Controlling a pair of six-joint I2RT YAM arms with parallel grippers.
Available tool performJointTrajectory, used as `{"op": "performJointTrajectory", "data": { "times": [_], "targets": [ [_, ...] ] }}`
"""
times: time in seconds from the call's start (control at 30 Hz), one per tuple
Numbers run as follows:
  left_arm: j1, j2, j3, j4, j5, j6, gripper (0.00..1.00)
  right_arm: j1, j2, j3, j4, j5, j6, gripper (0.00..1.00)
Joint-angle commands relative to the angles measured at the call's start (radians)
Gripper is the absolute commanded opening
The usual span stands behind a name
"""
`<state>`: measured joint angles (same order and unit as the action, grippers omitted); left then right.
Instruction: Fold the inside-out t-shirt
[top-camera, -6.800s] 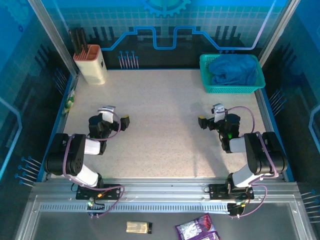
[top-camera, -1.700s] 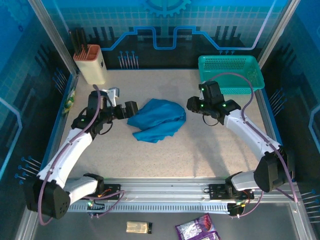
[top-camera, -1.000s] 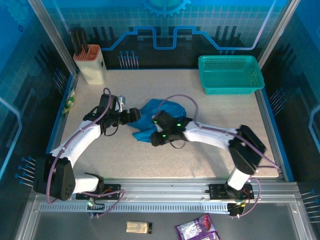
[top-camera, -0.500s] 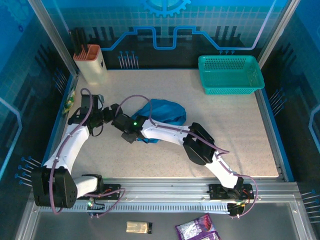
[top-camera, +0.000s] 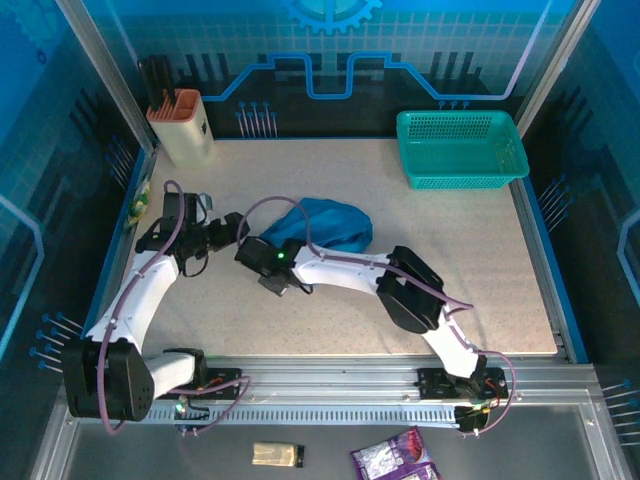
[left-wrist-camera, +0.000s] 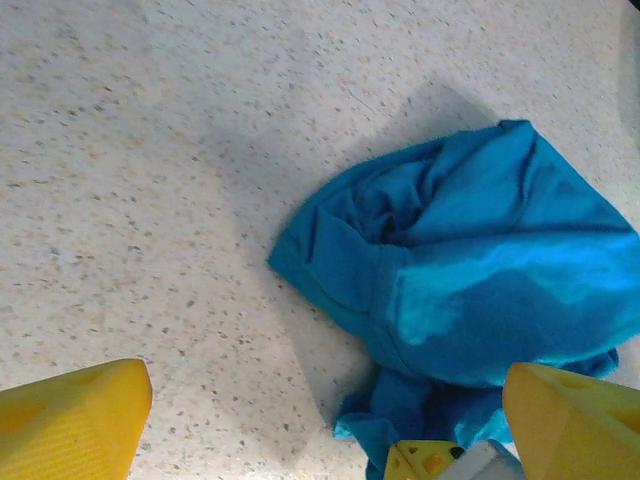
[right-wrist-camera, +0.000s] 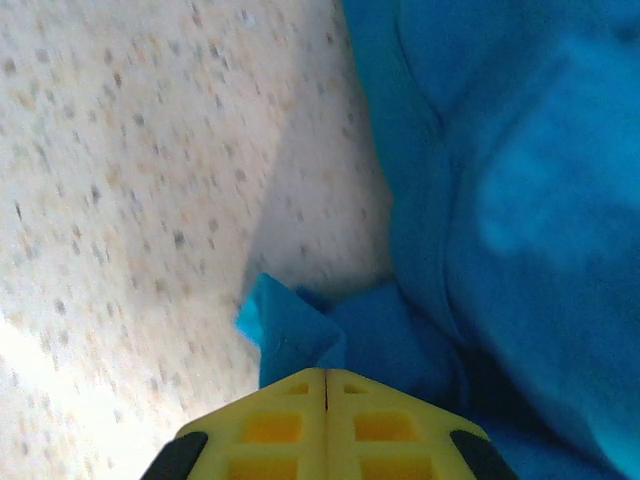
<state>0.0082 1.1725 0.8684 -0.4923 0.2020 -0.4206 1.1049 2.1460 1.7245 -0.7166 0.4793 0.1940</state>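
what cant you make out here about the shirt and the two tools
- Right wrist view: whether the shut right tool has t-shirt cloth pinched; its own fingers cover the contact.
- Top view: the t-shirt's near-left edge, hidden under the right arm.
- Left wrist view: the t-shirt's right side, cut off by the frame edge and a finger of the open left tool.
- All views: sleeves and collar, lost in crumpled folds.

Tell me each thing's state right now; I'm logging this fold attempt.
t-shirt: crumpled heap on the table, unfolded.
right end effector: shut on a fold at the t-shirt's edge.
left end effector: open, beside the t-shirt, holding nothing.
mesh basket: upright, empty.
utensil holder: upright, holding dark-handled tools.
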Motion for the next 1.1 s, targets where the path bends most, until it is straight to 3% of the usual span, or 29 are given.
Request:
{"op": "performJointTrajectory", "data": {
  "times": [0.0, 0.1, 0.27, 0.37, 0.63, 0.77, 0.87, 1.07],
  "targets": [
    [-0.014, 0.022, 0.008, 0.005, 0.07, -0.015, 0.91, -0.015, -0.158, -0.109, 0.019, 0.039, 0.058, 0.0],
    [-0.05, 0.057, 0.026, 0.006, 0.068, -0.004, 0.91, -0.04, -0.287, -0.247, 0.033, 0.05, 0.114, 0.0],
    [-0.133, 0.148, 0.081, -0.022, 0.062, 0.033, 0.76, -0.143, -0.515, -0.493, 0.08, 0.035, 0.238, 0.0],
    [-0.17, 0.193, 0.102, -0.04, 0.036, 0.045, 0.67, -0.263, -0.628, -0.624, 0.101, -0.013, 0.308, 0.0],
    [-0.247, 0.298, 0.092, -0.036, -0.014, 0.046, 0.57, -0.591, -0.818, -0.887, 0.199, -0.182, 0.424, 0.0],
    [-0.279, 0.359, 0.092, -0.065, -0.085, 0.04, 0.51, -0.647, -0.859, -0.919, 0.22, -0.214, 0.418, 0.0],
    [-0.299, 0.399, 0.089, -0.063, -0.063, 0.032, 0.44, -0.66, -0.863, -0.922, 0.22, -0.223, 0.41, 0.0],
    [-0.401, 0.412, 0.081, -0.052, -0.092, -0.005, 0.44, -0.663, -0.853, -0.919, 0.232, -0.246, 0.415, 0.0]
  ]
}}
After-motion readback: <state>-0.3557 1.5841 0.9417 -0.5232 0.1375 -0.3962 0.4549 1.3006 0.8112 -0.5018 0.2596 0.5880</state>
